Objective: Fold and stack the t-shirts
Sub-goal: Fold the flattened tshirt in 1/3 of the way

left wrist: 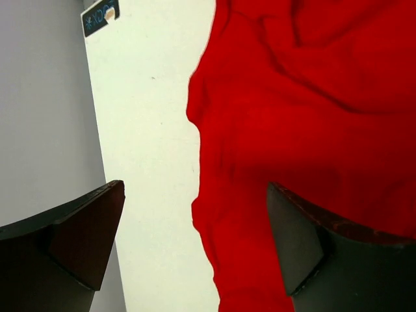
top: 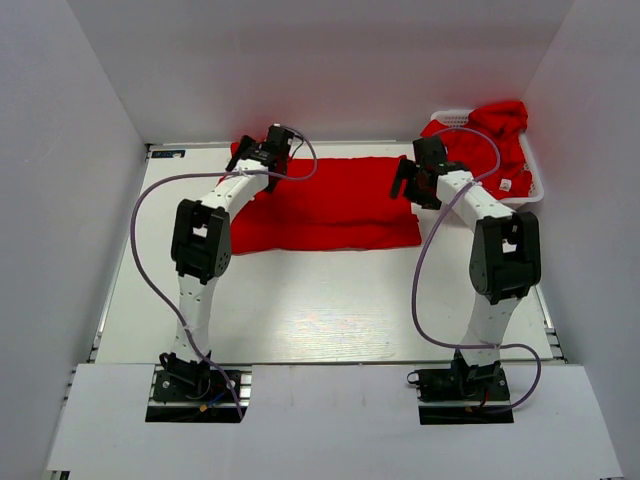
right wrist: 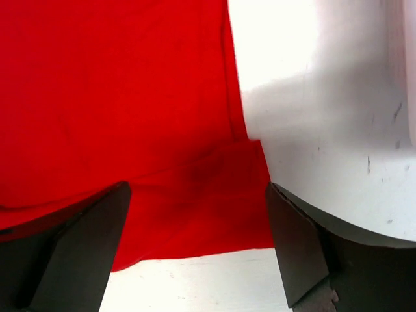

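Observation:
A bright red t-shirt (top: 335, 205) lies folded in a wide band across the far middle of the table. My left gripper (top: 272, 150) hovers over its far left end, jaws open and empty; the left wrist view shows the shirt's rumpled left edge (left wrist: 292, 130) below the fingers (left wrist: 88, 234). My right gripper (top: 412, 180) hangs open above the shirt's right end, where the right wrist view shows the near right corner of the cloth (right wrist: 195, 188) between the fingers (right wrist: 299, 247). More red t-shirts (top: 490, 140) are heaped in the basket, one showing a small white tag (top: 506, 185).
A white plastic lattice basket (top: 535, 180) stands at the far right against the wall. White walls close in the table at the back and both sides. A small dark label (left wrist: 101, 14) sits at the far left corner. Purple cables loop from both arms.

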You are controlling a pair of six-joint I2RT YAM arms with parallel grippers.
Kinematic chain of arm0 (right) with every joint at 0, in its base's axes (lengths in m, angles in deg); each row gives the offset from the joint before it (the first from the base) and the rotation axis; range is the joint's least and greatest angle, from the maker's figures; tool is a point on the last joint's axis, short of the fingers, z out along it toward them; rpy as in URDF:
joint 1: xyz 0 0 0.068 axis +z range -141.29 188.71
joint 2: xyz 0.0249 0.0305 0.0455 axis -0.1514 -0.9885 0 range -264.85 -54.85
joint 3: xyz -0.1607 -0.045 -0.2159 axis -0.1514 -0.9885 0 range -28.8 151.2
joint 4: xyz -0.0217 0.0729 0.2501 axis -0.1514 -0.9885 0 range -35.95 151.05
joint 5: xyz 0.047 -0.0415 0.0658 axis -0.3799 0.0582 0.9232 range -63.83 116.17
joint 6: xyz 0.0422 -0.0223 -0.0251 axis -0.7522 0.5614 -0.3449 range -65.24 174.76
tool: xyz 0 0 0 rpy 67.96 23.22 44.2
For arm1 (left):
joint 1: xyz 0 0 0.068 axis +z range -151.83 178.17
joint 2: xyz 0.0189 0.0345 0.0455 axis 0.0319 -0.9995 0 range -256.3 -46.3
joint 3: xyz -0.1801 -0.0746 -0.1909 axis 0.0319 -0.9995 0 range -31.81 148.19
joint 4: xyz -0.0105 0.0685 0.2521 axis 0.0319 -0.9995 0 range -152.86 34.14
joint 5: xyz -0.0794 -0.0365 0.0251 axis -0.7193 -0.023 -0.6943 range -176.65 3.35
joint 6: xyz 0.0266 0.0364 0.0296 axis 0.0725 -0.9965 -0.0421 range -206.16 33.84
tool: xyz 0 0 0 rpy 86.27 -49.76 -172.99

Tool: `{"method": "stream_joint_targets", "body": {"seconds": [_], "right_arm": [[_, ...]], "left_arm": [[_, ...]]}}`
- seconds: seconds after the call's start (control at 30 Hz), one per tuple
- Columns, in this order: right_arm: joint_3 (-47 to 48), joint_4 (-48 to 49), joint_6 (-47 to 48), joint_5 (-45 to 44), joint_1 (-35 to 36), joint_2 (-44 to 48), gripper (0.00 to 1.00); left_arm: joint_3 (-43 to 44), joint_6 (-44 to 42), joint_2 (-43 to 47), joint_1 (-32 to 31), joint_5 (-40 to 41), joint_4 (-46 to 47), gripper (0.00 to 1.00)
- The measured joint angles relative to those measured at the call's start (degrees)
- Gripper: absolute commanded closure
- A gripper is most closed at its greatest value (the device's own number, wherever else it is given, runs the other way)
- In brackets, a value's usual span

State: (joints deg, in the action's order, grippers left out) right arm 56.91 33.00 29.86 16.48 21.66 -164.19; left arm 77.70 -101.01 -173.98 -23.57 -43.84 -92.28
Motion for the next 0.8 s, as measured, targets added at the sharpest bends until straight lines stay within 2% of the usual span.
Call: {"method": "stream_joint_targets", "body": {"seconds": [0.17, 0.33, 0.57, 0.67, 0.8], "right_arm": [[0.37, -0.13, 2.23, 1.64, -0.09, 0.5, 0.1], [-5.4, 0.48, 5.42, 6.78, -0.09, 4.63, 0.1], [-14.19, 2.23, 10.73, 14.82, 0.46, 9.53, 0.1], [-14.67, 2.8, 12.17, 17.33, 1.16, 9.01, 0.1], [-14.08, 4.9, 13.07, 20.46, 2.49, 6.88, 0.1]], "left_arm": [[4.42, 5.6, -0.13, 0.46, -0.42, -5.03, 0.0], [4.31, 13.92, 2.49, 0.79, -4.85, -9.75, 0.0], [-9.11, 24.98, 15.72, 1.07, -13.68, -11.39, 0.0], [-17.05, 29.22, 20.7, 1.16, -16.92, -10.34, 0.0], [-25.44, 34.25, 22.93, 1.4, -19.76, -8.31, 0.0]]}}
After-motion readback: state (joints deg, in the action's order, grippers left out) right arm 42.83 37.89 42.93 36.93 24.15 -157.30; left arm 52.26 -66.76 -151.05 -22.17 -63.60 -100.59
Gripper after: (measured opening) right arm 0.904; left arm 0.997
